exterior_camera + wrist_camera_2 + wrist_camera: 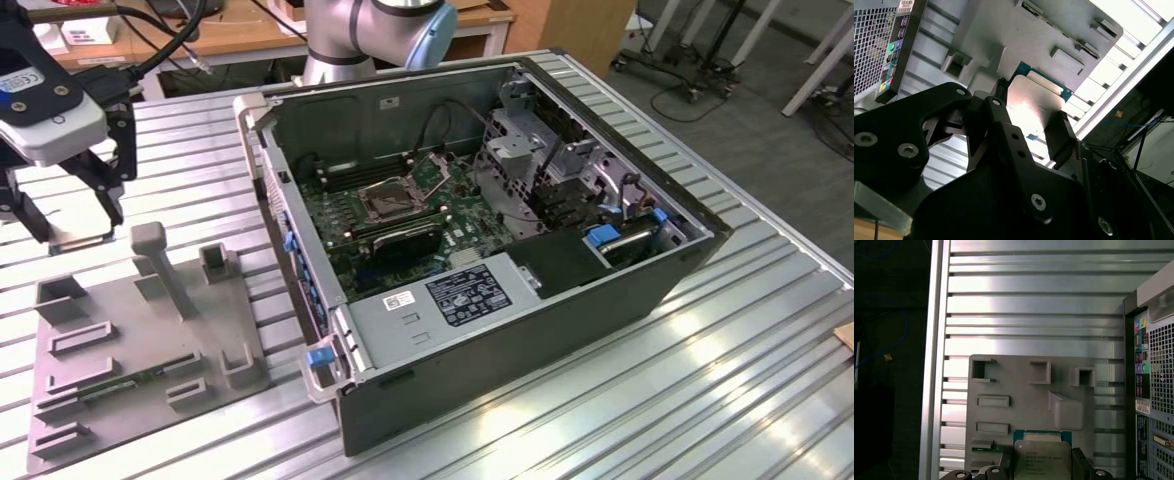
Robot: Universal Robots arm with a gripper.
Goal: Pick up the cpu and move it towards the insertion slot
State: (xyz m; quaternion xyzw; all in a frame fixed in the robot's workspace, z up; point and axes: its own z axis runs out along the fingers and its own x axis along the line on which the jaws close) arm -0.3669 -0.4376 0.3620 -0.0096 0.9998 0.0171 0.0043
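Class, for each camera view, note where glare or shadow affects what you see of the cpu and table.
In the second wrist view, glare whitens the top of the cpu, held by the dark gripper; in the first wrist view, bright bands streak the table; in the exterior view, similar streaks cross it beside the computer case.

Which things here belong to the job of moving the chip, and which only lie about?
For the job: chip; fingers holding it; socket on the green board.
Lying about: grey tray; memory stick in it; table.
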